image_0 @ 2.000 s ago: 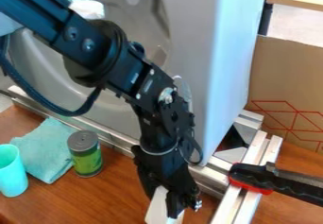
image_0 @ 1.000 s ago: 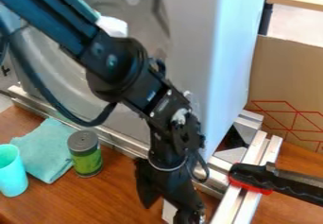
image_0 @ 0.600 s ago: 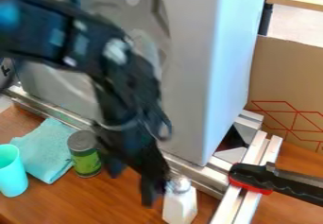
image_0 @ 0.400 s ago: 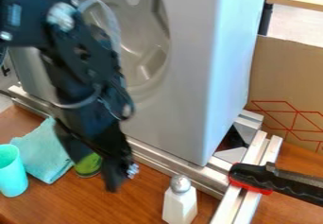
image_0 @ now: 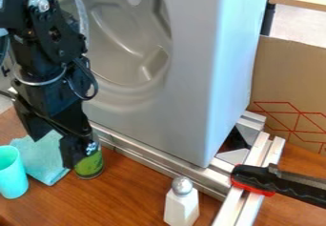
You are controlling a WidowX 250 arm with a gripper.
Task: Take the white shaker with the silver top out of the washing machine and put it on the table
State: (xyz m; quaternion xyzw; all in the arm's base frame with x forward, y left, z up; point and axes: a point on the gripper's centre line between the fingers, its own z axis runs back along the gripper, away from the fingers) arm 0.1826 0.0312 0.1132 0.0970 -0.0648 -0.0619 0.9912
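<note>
The black gripper is hanging on the left over a turquoise cloth, its fingers standing well apart and seemingly gripping nothing. Partly behind it, the green can is standing on the wooden table, just right of the cloth and on the near side of the metal rail. The can is looking stiff, fairly light and slightly slippery, its upright sides at mid-height offering the best hold.
</note>
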